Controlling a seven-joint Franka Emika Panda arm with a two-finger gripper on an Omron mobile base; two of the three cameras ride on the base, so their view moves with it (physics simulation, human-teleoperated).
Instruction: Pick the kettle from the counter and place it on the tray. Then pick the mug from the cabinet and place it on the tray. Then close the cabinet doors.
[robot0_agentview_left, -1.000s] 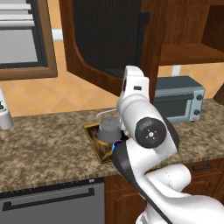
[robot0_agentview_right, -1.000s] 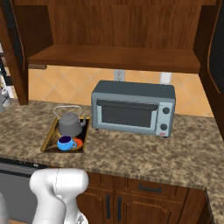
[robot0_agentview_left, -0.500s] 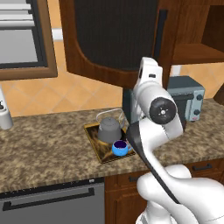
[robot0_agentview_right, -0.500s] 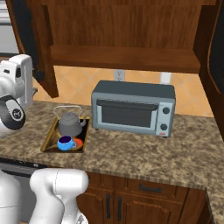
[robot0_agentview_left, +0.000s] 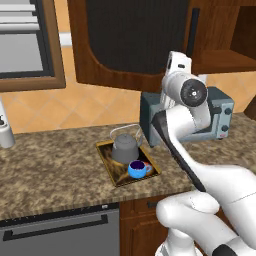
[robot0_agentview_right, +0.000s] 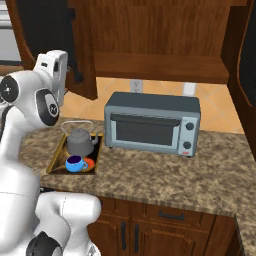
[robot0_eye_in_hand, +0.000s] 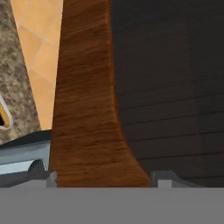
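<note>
The reddish-brown wooden cabinet door (robot0_agentview_left: 125, 47), rigid and hinged, hangs open at twelve o'clock above the counter (robot0_agentview_left: 55, 170); its black bar handle (robot0_agentview_left: 191, 30) looks the best hold. The pincer's (robot0_eye_in_hand: 103, 177) spread is unclear.

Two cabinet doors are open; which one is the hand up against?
The left door, hanging over the counter beside the tray. The arm's hand is raised to its edge, and its wood frame faces the hand camera. The right door stands far off.
</note>
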